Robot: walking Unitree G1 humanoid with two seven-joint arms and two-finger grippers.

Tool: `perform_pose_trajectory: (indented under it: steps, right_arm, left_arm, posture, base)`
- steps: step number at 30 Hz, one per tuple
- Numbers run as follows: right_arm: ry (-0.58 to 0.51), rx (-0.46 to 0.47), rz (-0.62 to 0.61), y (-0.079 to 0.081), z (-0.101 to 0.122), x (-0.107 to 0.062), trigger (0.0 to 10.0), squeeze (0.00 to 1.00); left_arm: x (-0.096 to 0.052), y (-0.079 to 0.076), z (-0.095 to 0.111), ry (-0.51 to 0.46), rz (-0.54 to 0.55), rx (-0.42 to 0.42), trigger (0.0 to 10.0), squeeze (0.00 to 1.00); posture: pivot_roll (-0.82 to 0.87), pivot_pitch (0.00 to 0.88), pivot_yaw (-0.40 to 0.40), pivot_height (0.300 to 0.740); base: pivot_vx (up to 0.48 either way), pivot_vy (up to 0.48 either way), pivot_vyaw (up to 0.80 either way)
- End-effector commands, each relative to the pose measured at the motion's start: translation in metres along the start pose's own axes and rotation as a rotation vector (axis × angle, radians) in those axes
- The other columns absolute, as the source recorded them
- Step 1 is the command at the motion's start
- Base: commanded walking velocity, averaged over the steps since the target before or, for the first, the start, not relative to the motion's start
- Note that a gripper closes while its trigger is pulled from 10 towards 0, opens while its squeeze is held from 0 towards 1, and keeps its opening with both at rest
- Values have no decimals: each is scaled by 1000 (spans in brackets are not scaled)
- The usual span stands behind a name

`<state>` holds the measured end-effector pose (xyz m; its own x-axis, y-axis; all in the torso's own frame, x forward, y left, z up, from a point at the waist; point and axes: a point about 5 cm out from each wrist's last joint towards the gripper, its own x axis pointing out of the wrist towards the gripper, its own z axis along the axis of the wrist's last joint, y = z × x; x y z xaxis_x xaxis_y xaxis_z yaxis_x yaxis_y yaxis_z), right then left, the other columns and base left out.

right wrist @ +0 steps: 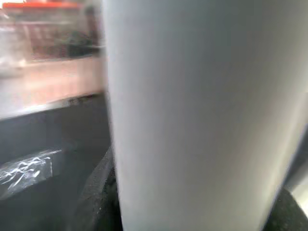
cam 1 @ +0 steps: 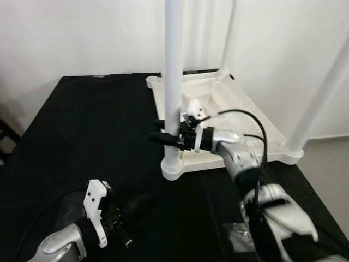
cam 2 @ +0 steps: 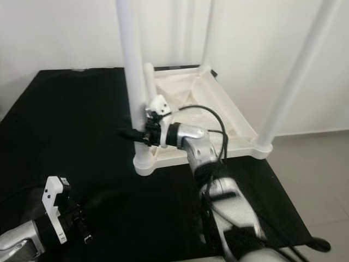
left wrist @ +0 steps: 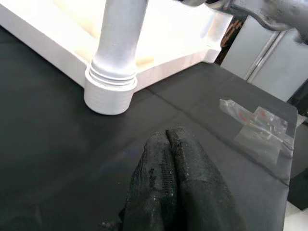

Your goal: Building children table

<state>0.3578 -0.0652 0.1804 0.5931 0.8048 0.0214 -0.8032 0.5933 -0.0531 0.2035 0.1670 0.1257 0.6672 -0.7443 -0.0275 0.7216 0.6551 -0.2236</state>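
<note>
A white children's table [cam 1: 155, 95] lies upside down on a black cloth [cam 1: 87, 131], its legs pointing up. My right gripper [cam 1: 163, 134] is shut on the near-left leg [cam 1: 173, 65], a little above that leg's round socket [left wrist: 109, 91]. In the right wrist view the leg [right wrist: 192, 115] stands close between the black fingers. My left gripper [cam 1: 139, 203] lies low over the cloth at the near left, short of the socket. It is shut with nothing in it, and its fingertips [left wrist: 168, 139] are pressed together.
Another white leg [cam 1: 319, 103] rises at the table's near-right corner and one more [cam 1: 228, 38] at the back. A small clear plastic bag [left wrist: 257, 130] lies on the cloth to the right. White walls stand behind, and bare floor [cam 2: 322, 180] lies to the right.
</note>
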Motion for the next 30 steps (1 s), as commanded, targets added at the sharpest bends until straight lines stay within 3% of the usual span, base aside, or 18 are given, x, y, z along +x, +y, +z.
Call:
perform_pose_trajectory:
  steps: [1,2,3,6,12,13,16,17,20,23,24,25,27,28,30]
  right_arm:
    - [175,101,-360,32,-46,-15,0,0]
    - [175,101,-360,32,-46,-15,0,0]
    - [151,116,-349,52,-41,-14,0,0]
    - [127,47,-366,44,-34,-11,0,0]
    - [145,27,-361,34,-32,-5,0,0]
    - [161,25,-348,33,-29,-2,10000,0]
    - [168,27,-328,30,-23,2,10000,0]
    - [129,34,-231,26,-9,7,10000,1000]
    - [129,34,-231,26,-9,7,10000,1000]
    - [72,15,-78,24,5,12,10000,1000]
    - [45,-24,64,21,13,13,10000,0]
    - [45,-24,64,21,13,13,10000,0]
    - [52,-87,266,14,19,11,10000,0]
    - [52,-87,266,14,19,11,10000,0]
    - [79,-110,382,10,19,10,10000,0]
  left_arm:
    - [-3,-2,2,1,-1,3,10000,0]
    - [-3,-2,2,1,-1,3,10000,0]
    - [-3,0,2,4,2,5,10000,0]
    - [-3,0,2,6,0,2,10000,0]
    - [-1,0,1,11,-10,-1,10000,0]
    - [-1,0,1,7,-3,2,10000,0]
    - [-1,1,2,1,6,6,10000,0]
    - [0,2,1,2,7,6,10000,0]
    - [0,2,1,2,7,6,10000,0]
    - [1,2,1,4,5,6,10000,0]
    - [1,3,1,4,5,6,10000,0]
    - [1,3,1,4,5,6,10000,0]
    - [2,3,0,4,6,7,10000,0]
    - [2,3,0,4,6,7,10000,0]
    - [3,4,-1,5,7,8,10000,0]
  posture:
    - [5,94,-10,740]
    - [5,94,-10,740]
    - [-12,88,10,740]
    - [-13,87,9,740]
    - [-5,80,-4,740]
    - [-3,79,-4,740]
    - [0,74,-5,740]
    - [2,68,-6,740]
    - [2,68,-6,740]
    - [4,62,-5,740]
    - [4,55,-4,740]
    - [4,55,-4,740]
    - [8,47,-4,740]
    - [8,47,-4,740]
    - [10,44,-3,740]
  base:
    - [0,0,0]
    - [0,0,0]
    - [0,0,0]
    - [0,0,0]
    - [0,0,0]
    - [0,0,0]
    - [0,0,0]
    - [0,0,0]
    - [0,0,0]
    - [0,0,0]
    - [0,0,0]
    - [0,0,0]
    - [0,0,0]
    - [0,0,0]
    - [0,0,0]
